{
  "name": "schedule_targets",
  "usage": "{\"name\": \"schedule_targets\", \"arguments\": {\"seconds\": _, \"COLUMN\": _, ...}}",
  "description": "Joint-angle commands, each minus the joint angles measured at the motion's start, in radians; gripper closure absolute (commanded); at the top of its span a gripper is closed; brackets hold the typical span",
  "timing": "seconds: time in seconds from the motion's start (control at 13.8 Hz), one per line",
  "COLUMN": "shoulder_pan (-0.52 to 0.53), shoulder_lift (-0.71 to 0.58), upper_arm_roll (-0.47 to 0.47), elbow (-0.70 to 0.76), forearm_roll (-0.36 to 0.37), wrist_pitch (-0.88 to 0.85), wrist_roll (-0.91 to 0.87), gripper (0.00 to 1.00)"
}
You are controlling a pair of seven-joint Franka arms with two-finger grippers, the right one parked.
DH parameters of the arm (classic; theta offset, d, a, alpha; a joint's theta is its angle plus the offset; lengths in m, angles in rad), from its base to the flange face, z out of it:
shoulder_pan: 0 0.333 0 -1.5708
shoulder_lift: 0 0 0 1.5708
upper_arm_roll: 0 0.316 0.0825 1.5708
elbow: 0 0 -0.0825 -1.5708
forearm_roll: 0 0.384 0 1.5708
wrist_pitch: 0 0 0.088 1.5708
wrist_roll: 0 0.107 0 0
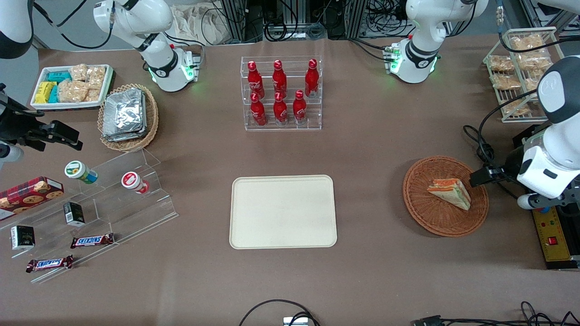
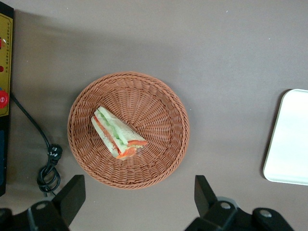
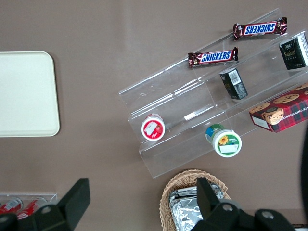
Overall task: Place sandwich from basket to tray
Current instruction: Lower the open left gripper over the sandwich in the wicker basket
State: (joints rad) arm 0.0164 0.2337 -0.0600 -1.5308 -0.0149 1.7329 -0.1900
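Note:
The sandwich, a triangular wedge with white bread and orange and green filling, lies in the round orange-brown wicker basket toward the working arm's end of the table. The wrist view shows the sandwich lying in the middle of the basket. My left gripper hovers high above the table beside the basket's rim, open and empty, with its fingers spread wide. The cream tray lies empty at the table's middle, and its edge shows in the wrist view.
A clear rack of red bottles stands farther from the camera than the tray. A wire rack of bagged snacks and a yellow-black control box flank the working arm. A foil-packet basket and an acrylic shelf lie toward the parked arm's end.

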Motion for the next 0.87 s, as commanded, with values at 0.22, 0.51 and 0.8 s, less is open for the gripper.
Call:
{"name": "schedule_targets", "arguments": {"seconds": 0.22, "shoulder_pan": -0.013, "shoulder_lift": 0.026, "upper_arm_roll": 0.005, "elbow": 0.050, "forearm_roll": 0.044, "wrist_pitch": -0.026, "wrist_roll": -0.037, "gripper": 0.00}}
{"name": "schedule_targets", "arguments": {"seconds": 0.51, "shoulder_pan": -0.004, "shoulder_lift": 0.058, "upper_arm_roll": 0.011, "elbow": 0.017, "forearm_roll": 0.053, "wrist_pitch": -0.007, "wrist_roll": -0.232, "gripper": 0.00}}
{"name": "schedule_targets", "arguments": {"seconds": 0.8, "shoulder_pan": 0.023, "shoulder_lift": 0.085, "upper_arm_roll": 0.012, "elbow": -0.046, "forearm_roll": 0.050, "wrist_pitch": 0.057, "wrist_roll": -0.386, "gripper": 0.00}}
